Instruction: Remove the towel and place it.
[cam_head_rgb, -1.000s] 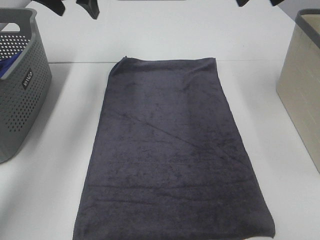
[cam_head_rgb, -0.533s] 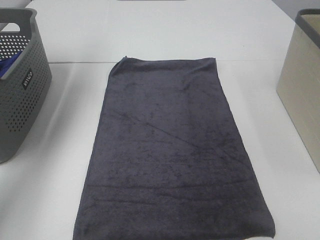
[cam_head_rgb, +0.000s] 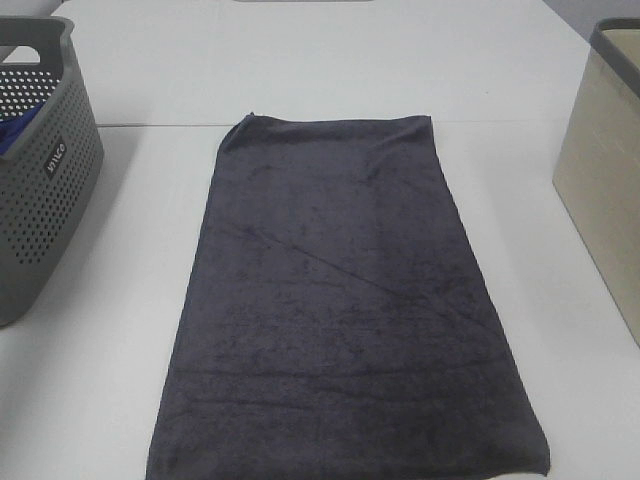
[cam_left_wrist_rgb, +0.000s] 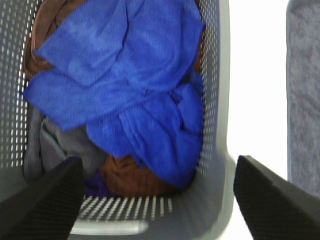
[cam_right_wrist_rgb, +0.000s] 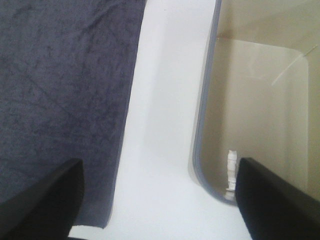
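White table (cam_head_rgb: 100, 400) holds the flat towel (cam_head_rgb: 340, 310); both claws (cam_left_wrist_rgb: 155, 200) (cam_right_wrist_rgb: 157, 200) gape empty.

The high camera looks down on the counter (cam_head_rgb: 100, 400). Each wrist camera looks down at a slant, close. All three see the towel (cam_head_rgb: 340, 310).

We see one label only: a small dark tag (cam_head_rgb: 54, 158) on the side wall of the perforated grey basket (cam_head_rgb: 40, 215), its white lettering too blurred to read.
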